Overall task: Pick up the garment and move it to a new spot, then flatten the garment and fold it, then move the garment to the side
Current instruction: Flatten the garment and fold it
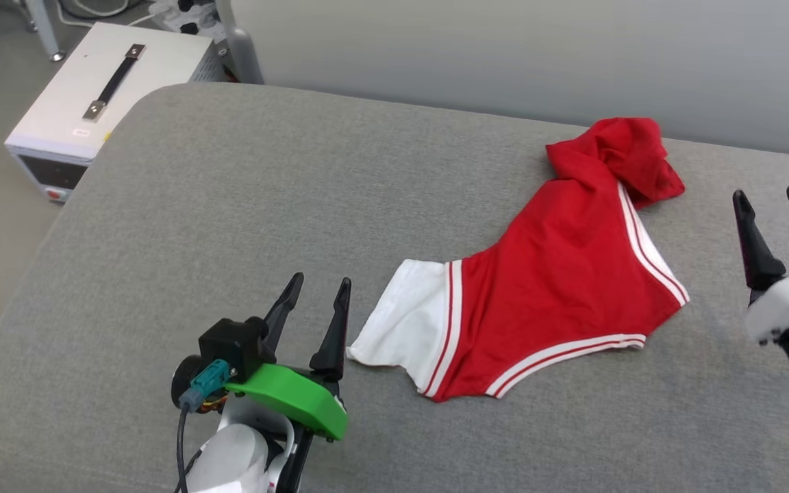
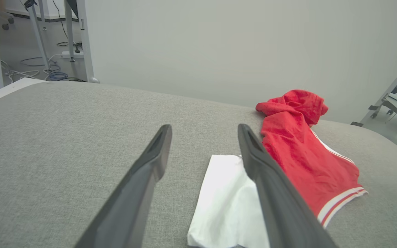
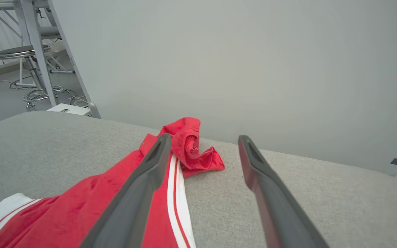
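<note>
Red cloth with white trim, the garment [image 1: 559,274] lies rumpled on the right half of the grey padded surface [image 1: 230,205], its white sleeve [image 1: 405,308] toward the left gripper [image 1: 321,279]. That gripper hovers just beside the sleeve, fingers pointing forward, jaws spread and empty. Near the garment's right edge, the right gripper [image 1: 767,194] points forward too, jaws apart, holding nothing.

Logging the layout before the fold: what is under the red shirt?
The shirt lies on the grey cushion, which shows on every side of it. Whatever its bunched far end and its underside cover is hidden, so I cannot tell if anything lies beneath.
</note>
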You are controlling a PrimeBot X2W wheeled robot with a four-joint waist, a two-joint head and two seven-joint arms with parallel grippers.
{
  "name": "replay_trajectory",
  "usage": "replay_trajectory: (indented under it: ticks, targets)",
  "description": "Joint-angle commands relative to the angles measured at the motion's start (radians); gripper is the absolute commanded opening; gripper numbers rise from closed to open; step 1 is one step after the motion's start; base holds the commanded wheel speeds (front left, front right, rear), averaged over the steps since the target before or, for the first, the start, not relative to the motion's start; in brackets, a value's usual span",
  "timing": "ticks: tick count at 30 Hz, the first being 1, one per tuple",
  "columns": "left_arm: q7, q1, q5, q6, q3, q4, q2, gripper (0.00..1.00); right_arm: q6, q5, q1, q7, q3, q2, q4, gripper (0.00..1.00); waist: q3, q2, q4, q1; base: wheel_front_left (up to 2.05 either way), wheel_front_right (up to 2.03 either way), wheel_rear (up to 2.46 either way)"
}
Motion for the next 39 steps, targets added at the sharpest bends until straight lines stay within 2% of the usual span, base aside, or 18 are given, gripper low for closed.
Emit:
replay_trajectory:
  ticks: [1,8,14,20,24,26,28,31,33,35,39]
  targets:
    - [-0.006,0.015,-0.012,0.005,0.007,-0.002,-0.002,1.00,-0.002,-0.006,0.057,-0.010,-0.032,0.021,-0.039,1.00,-0.037,0.0000,-0.057,0.0000,0.00,0.00,0.00]
    - [-0.006,0.035,-0.022,0.010,0.029,0.020,-0.006,1.00,-0.002,-0.050,0.292,-0.005,-0.185,0.153,-0.238,1.00,-0.041,0.0000,-0.103,0.0000,0.00,0.00,0.00]
    - [-0.006,0.043,-0.023,0.006,0.029,0.052,-0.009,1.00,-0.002,-0.111,0.413,0.000,-0.228,0.240,-0.355,1.00,-0.035,0.0000,-0.123,0.0000,0.00,0.00,0.00]
    - [-0.006,0.041,0.002,0.002,0.031,0.058,-0.003,1.00,-0.002,-0.139,0.440,-0.005,-0.233,0.268,-0.413,1.00,-0.014,0.0000,-0.148,0.0000,0.00,0.00,0.00]
    - [0.000,0.027,0.025,0.018,0.030,0.067,0.004,1.00,-0.002,-0.146,0.440,0.003,-0.234,0.269,-0.436,1.00,0.003,0.0000,-0.167,0.0000,0.00,0.00,0.00]
    - [0.042,0.014,0.026,0.036,0.033,0.080,0.008,1.00,-0.002,-0.148,0.439,0.007,-0.235,0.270,-0.446,1.00,0.015,0.0000,-0.176,0.0000,0.00,0.00,0.00]
    - [0.126,-0.003,0.025,0.052,0.028,0.094,0.017,1.00,-0.002,-0.150,0.439,0.011,-0.239,0.273,-0.453,1.00,0.027,0.0000,-0.185,0.0000,0.00,0.00,0.00]
    - [0.295,-0.032,-0.011,0.070,0.031,0.090,0.017,1.00,-0.002,-0.152,0.439,0.015,-0.239,0.274,-0.461,1.00,0.049,0.0000,-0.198,0.0000,0.00,0.00,0.00]
    - [0.439,-0.044,0.003,0.092,0.008,0.082,0.041,1.00,-0.002,-0.153,0.439,0.016,-0.237,0.275,-0.463,1.00,0.060,0.0000,-0.205,0.0000,0.00,0.00,0.00]
    - [0.559,-0.053,0.017,0.129,0.003,0.053,0.065,1.00,-0.002,-0.154,0.435,0.017,-0.234,0.276,-0.463,1.00,0.072,0.0000,-0.214,0.0000,0.00,0.00,0.00]
    - [0.698,-0.053,0.059,0.201,-0.001,0.009,0.108,1.00,-0.002,-0.153,0.422,0.018,-0.223,0.279,-0.459,1.00,0.097,0.0000,-0.230,0.0000,0.00,0.00,0.00]
